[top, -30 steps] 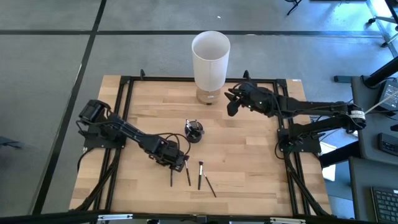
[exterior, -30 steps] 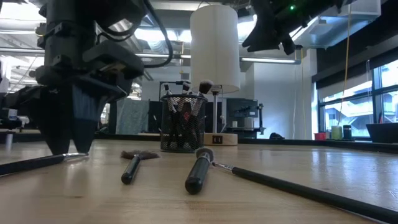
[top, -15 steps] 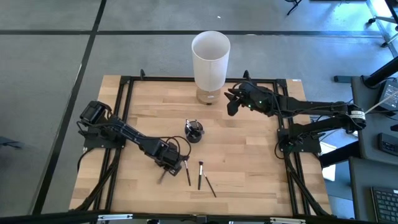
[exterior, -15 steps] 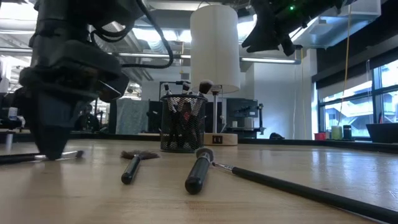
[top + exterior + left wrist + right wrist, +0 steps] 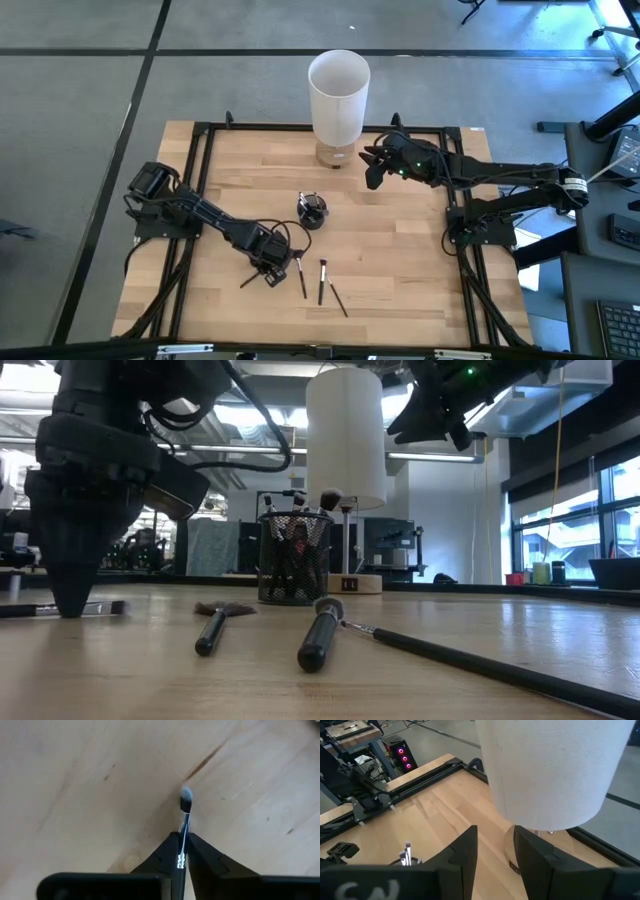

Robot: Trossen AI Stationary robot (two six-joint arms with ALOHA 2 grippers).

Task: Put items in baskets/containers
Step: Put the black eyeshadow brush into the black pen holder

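Observation:
My left gripper points down at the table's near left, shut on a thin dark makeup brush with a pale bristle tip. Three more brushes lie flat on the wood to its right. The small dark mesh cup stands at mid-table with several brushes upright in it. My right gripper hangs open, high over the far right, beside the tall white cylinder. My left gripper pinches the brush's slim shaft between its two fingers, close behind the bristle end. The fingers come from above, pointing down, and lie across the brush. The brush lies level at the table top, its handle reaching toward the near left.
The white cylinder on its wooden base stands at the far edge behind the cup. A black frame rail borders the tabletop on its sides and far edge. Bare wood lies right of the loose brushes.
My left gripper has shut on the brush and rolled about its downward axis while staying in place. The brush has turned about on the table: its handle, which pointed at the near edge, now slants toward the near left.

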